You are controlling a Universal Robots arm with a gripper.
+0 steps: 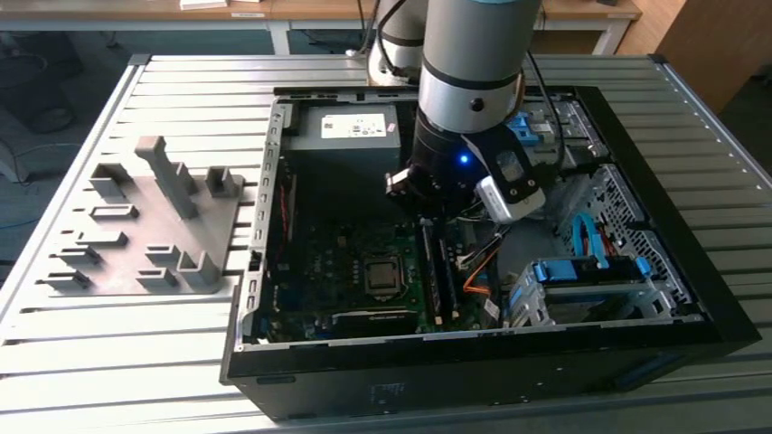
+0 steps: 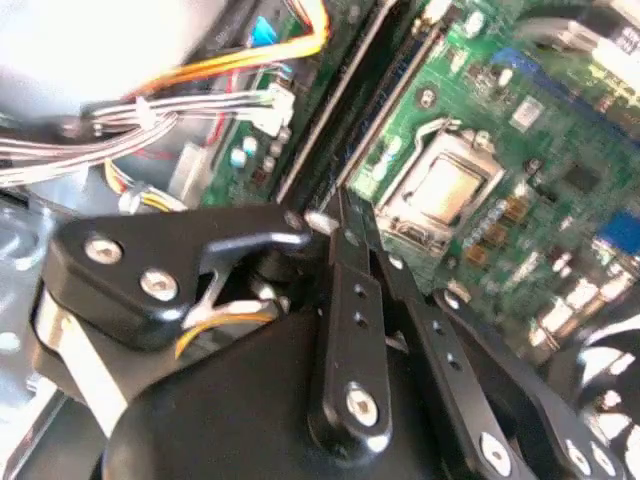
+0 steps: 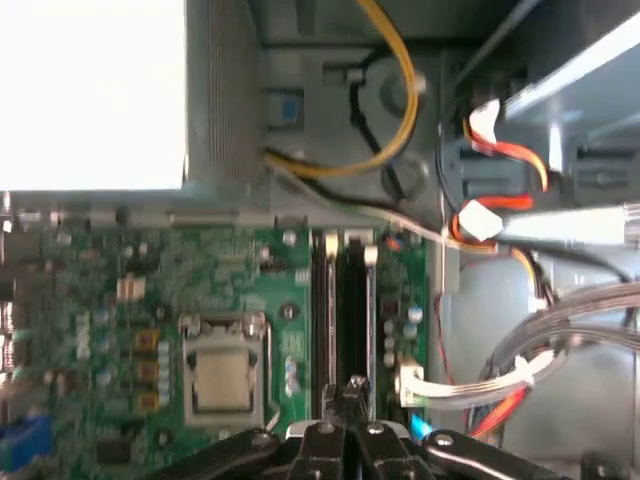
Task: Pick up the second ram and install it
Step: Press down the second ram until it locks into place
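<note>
black case (image 1: 675, 298), motherboard (image 3: 130, 290) inside

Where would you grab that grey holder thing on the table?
Grab the grey holder by its tall post, coming from above and pinching its flat sides. The post stands upright, higher than everything else; the base lies flat on the table.

In the exterior view, the centre of the open black computer case (image 1: 507, 348) is taken up by the grey robot arm (image 1: 471, 81). Orange and grey cable bundles (image 1: 476, 271) crowd its right; the ribbed metal tabletop (image 1: 108, 353) at lower left lies free beside the grey plastic slotted holder block (image 1: 151, 226).
</note>
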